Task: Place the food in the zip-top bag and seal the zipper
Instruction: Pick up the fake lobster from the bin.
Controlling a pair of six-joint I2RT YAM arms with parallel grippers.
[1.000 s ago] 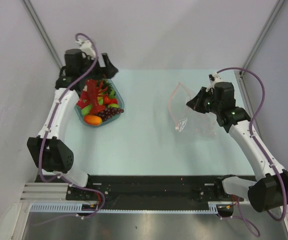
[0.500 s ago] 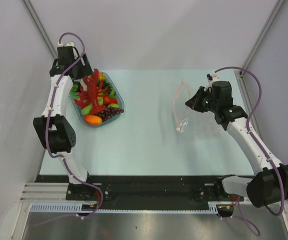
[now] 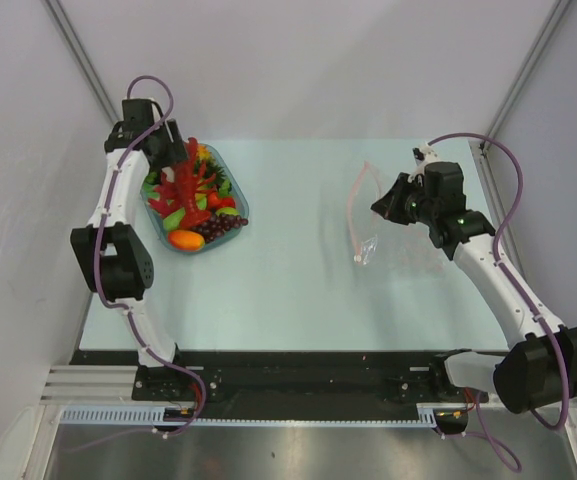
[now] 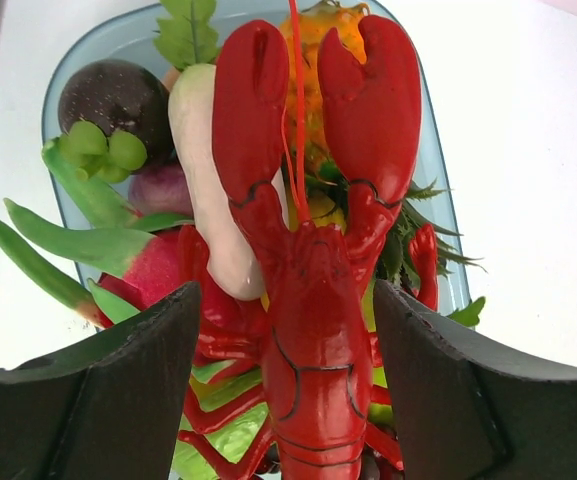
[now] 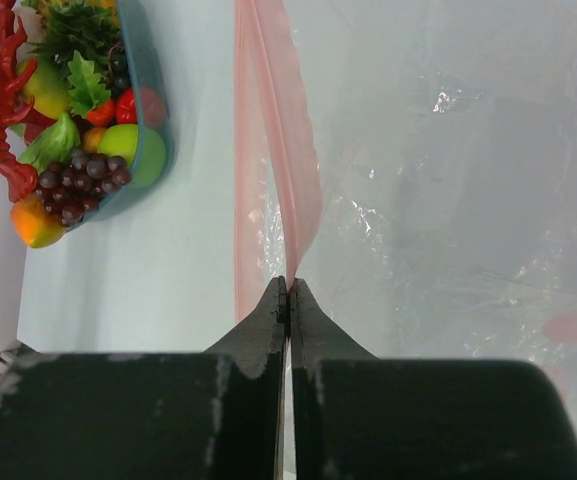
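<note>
The food (image 3: 196, 200) is a heap of toy fruits and vegetables with a red lobster (image 3: 190, 180) on top, lying in a blue-green tray (image 3: 241, 207) at the far left. My left gripper (image 3: 173, 160) hangs over the tray's far end, open, its fingers on either side of the lobster (image 4: 313, 260) without touching it. The clear zip-top bag (image 3: 408, 240) lies at the right. My right gripper (image 3: 380, 207) is shut on the upper lip of the pink zipper (image 5: 273, 120) and holds the bag's mouth (image 3: 356, 210) lifted open.
In the left wrist view a white radish (image 4: 203, 170), a dark purple fruit (image 4: 116, 95) and green leaves lie beside the lobster inside the tray rim (image 4: 438, 150). The right wrist view shows the tray (image 5: 153, 150) with grapes (image 5: 83, 175) far off. Walls stand close on both sides.
My left gripper has swung from beyond the tray's far right corner to over its far left end, now straddling the lobster. My right gripper has barely moved, still holding the zipper lip.
</note>
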